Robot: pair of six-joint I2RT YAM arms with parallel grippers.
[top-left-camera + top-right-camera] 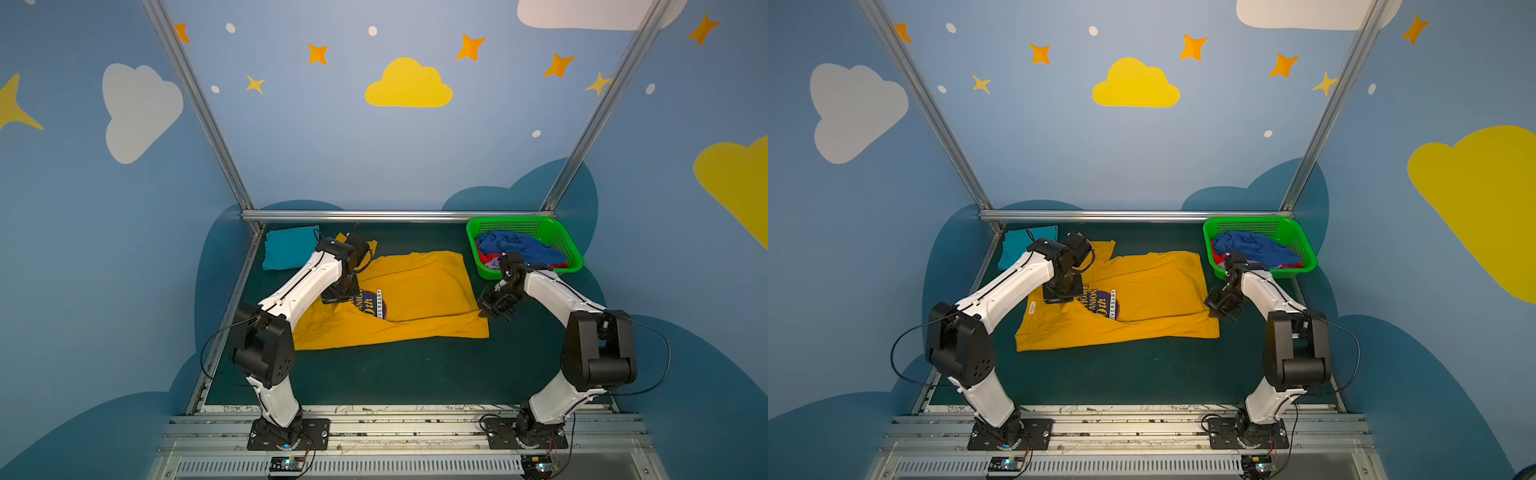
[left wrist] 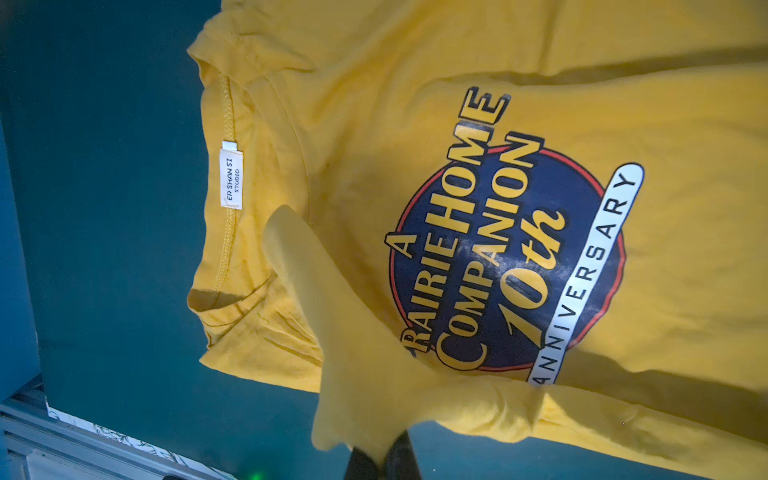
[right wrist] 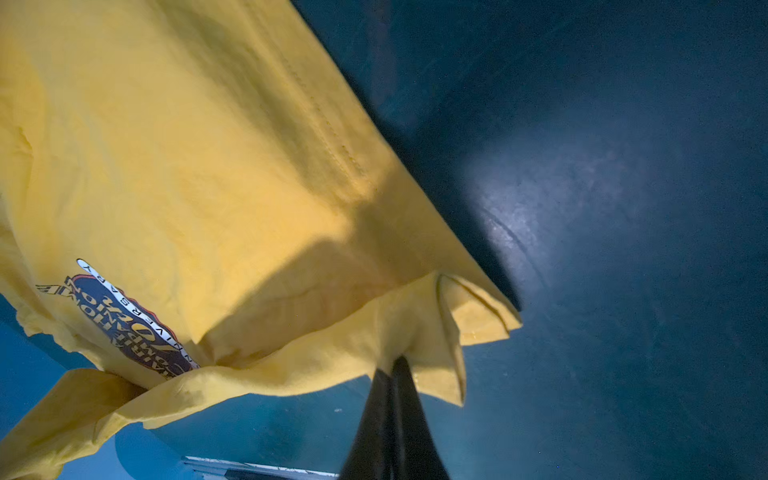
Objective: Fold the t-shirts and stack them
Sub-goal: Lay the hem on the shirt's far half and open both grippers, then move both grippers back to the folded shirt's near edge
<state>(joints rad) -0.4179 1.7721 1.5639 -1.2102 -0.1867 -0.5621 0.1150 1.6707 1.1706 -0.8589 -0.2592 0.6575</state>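
While the dark green mat [image 1: 374,374] fills the lower middle of both top views, I take the mustard-yellow t-shirt [image 1: 424,286] spread across its centre as the piece in hand. Its near long edge is lifted and lapped partly over the round navy print [image 2: 498,257]. At upper right, the green basket [image 1: 511,219] holds the blue, red and lavender t-shirts [image 1: 519,245] in a heap. At upper left, the teal t-shirt [image 1: 286,249] lies folded flat, apart from the yellow one. My left gripper [image 2: 376,451] is clenched on a bunch of yellow cloth near the collar [image 2: 226,174], at the shirt's left end. My right gripper [image 3: 392,365] is pinched on the hem corner [image 3: 478,316] at its right end. I judge this to be a lengthwise fold. To do it well I would carry both pinches toward the back of the frame together, level and at equal pace. The edge between them needs to be taut, since it sags near the print. I would lay it parallel to the far edge, then let go
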